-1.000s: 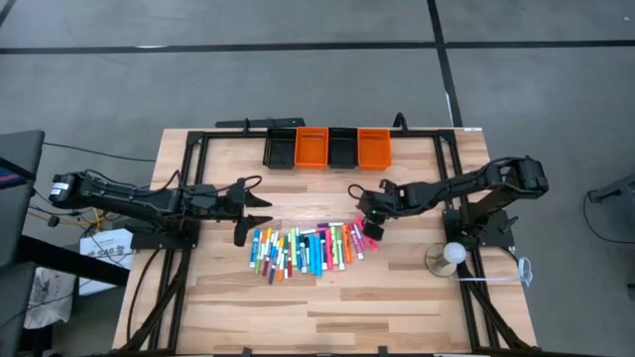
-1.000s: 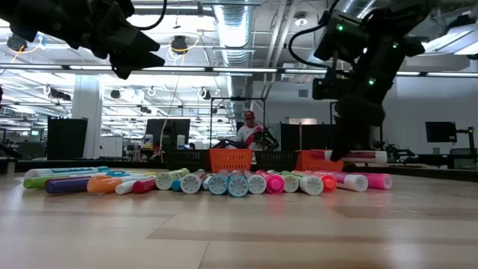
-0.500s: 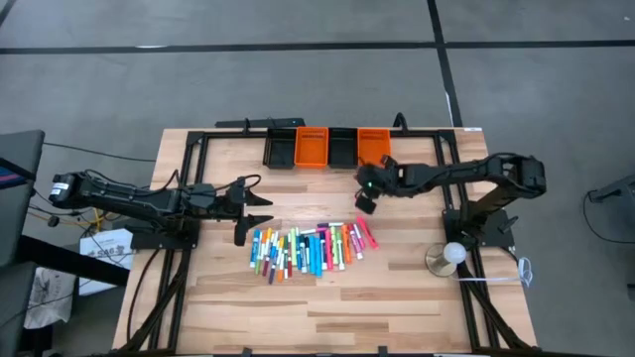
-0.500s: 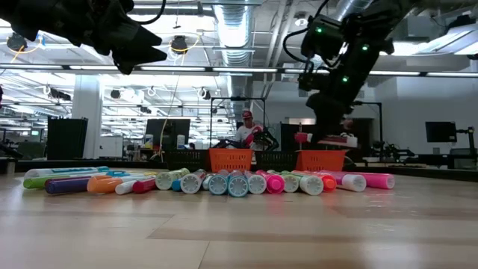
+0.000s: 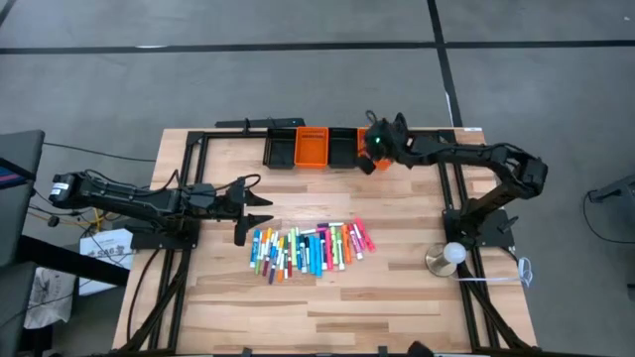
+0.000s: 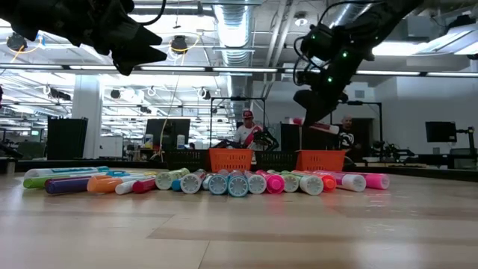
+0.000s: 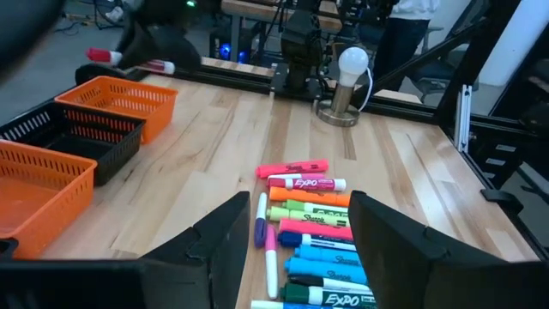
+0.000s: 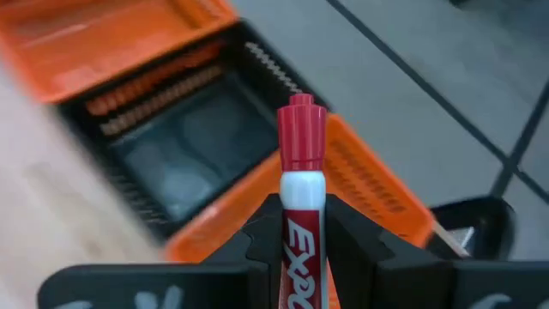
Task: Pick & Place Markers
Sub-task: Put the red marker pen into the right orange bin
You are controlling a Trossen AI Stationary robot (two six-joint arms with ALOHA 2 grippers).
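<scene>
Right pincer (image 8: 302,249) pinches a red marker (image 8: 300,184) above the orange bin (image 8: 369,184); left pincer (image 7: 292,249) spread.

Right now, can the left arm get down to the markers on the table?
Probably yes. The left end effector hovers open just beside the markers, with bare wood between them. The right end effector is away at the bins, shut on a red marker.

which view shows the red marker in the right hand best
The right wrist view: the red marker fills the middle, clamped in the right hand, its cap over the bins. The left wrist view shows it small and far off. In the high and low views the arm mostly hides it.
</scene>
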